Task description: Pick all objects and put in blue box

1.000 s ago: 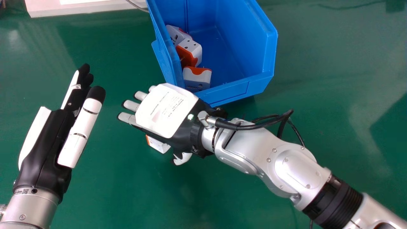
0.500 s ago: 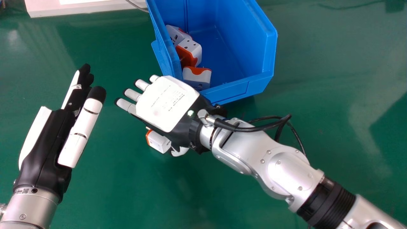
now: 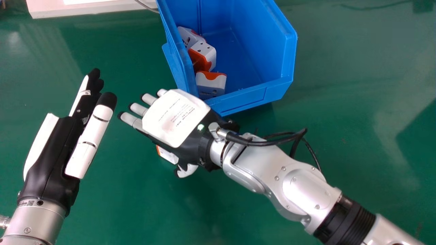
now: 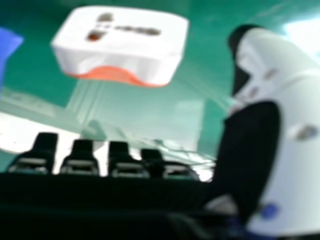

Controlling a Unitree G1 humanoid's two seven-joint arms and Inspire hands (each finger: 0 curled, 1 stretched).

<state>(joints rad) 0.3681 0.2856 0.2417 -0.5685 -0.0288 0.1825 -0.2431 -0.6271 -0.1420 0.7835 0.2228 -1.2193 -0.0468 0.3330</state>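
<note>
My right hand point(image 3: 175, 117) is palm down over the table, fingers straight, just below the near left corner of the blue box point(image 3: 252, 98). Partly hidden beneath it lies a white and orange block point(image 3: 167, 155). In the right hand view the same block point(image 4: 122, 42) sits apart from my right hand point(image 4: 255, 150), whose thumb stands wide of it. Inside the box, along its left wall, are three white and orange blocks point(image 3: 211, 83). My left hand point(image 3: 54, 153) stays at the left with straight fingers, holding nothing.
A white object point(image 3: 92, 10) lies at the back left of the green table point(image 3: 129, 207), with a thin cable beside it. A black cable point(image 3: 269, 140) loops off my right wrist. The box wall rises close to my right fingers.
My right hand first moved up a little, then back down and slightly left, covering more of the block. My left hand has shifted slightly right. The blocks in the box have not moved.
</note>
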